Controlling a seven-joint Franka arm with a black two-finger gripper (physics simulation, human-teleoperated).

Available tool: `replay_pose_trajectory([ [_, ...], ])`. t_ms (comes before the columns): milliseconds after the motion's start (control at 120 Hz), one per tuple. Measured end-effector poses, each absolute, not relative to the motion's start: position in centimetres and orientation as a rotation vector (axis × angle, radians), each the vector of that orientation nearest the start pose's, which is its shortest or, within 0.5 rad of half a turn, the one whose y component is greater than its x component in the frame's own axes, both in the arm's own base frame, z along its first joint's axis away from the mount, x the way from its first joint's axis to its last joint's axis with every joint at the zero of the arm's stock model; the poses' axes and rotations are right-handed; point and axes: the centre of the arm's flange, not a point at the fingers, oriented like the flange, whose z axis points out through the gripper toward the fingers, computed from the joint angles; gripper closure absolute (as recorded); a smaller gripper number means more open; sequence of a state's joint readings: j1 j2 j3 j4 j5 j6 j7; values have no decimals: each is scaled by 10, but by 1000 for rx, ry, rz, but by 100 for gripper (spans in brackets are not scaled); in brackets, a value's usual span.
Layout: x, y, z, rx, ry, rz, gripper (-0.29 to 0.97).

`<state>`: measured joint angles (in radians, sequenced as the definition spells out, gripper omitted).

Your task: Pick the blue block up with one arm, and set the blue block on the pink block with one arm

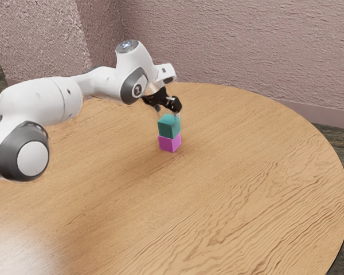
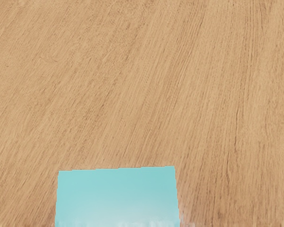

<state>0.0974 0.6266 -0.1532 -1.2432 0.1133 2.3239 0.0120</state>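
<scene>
blue block (image 1: 168,127) stacked on pink block (image 1: 169,144) | hand (image 1: 173,113) at its 12 o'clock | grip: can't tell (too tight up there) | mid desk (image 1: 246,189)

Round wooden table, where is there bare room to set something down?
Free: the broad wood between the block stack and the round wooden table's rim at the exterior view's right, and the near stretch. Crowded: the middle, where the blue cube sits on the pink cube under the black pincer, and under the white arm.

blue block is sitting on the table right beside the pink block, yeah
No. The blue block sits stacked on top of the pink block, not beside it on the table. The exterior view shows this.
</scene>
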Motion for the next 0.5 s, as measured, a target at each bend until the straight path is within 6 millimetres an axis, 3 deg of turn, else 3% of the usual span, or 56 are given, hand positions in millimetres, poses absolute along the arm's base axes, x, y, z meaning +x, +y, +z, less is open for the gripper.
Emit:
replay_pose_trajectory([
  [92,699,-5,591,-2986,108,-757,4],
  [117,677,-5,614,-2983,109,-729,3],
  [150,651,-8,629,-2989,118,-662,3],
  [183,634,-11,631,-3002,128,-583,3],
  [300,583,-9,608,-3043,153,-293,1],
  [500,558,-14,566,-3062,228,2,1],
])
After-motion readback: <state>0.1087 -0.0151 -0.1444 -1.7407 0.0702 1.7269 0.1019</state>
